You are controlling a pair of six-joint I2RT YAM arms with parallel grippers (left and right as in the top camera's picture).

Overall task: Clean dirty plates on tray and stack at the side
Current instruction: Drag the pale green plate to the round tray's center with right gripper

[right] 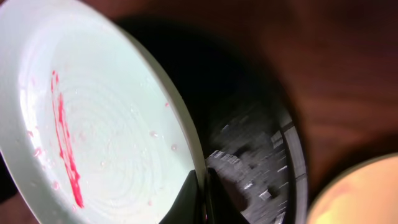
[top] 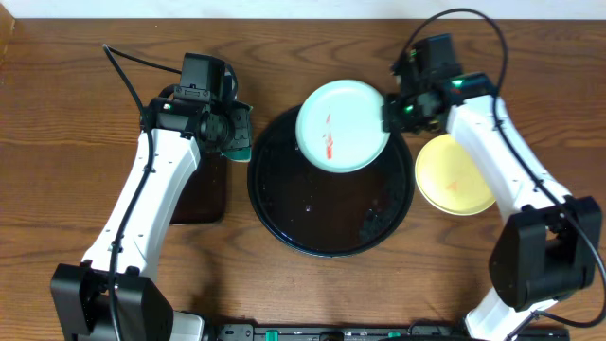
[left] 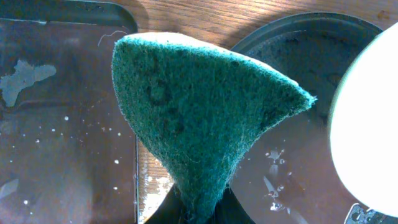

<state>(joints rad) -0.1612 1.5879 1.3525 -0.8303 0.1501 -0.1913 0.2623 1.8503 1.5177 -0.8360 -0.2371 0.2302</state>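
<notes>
Left wrist view, green sponge [left: 199, 118] hides left jaws pinching it, right jaws pinch mint plate [right: 106, 124]

The 2 white arms [top: 142, 204] reach forward and bend inward, the left gripper [top: 235, 133] pinched on a green sponge [left: 205, 118], the right gripper [top: 389, 115] clamped on the rim of a mint plate [top: 341, 123].

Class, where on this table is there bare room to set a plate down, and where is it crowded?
Bare wood: left of the rectangular tray, and along the table's far edge behind the round tray. Crowded: right of that tray, where the right gripper holds the mint plate beside the yellow plate.
</notes>
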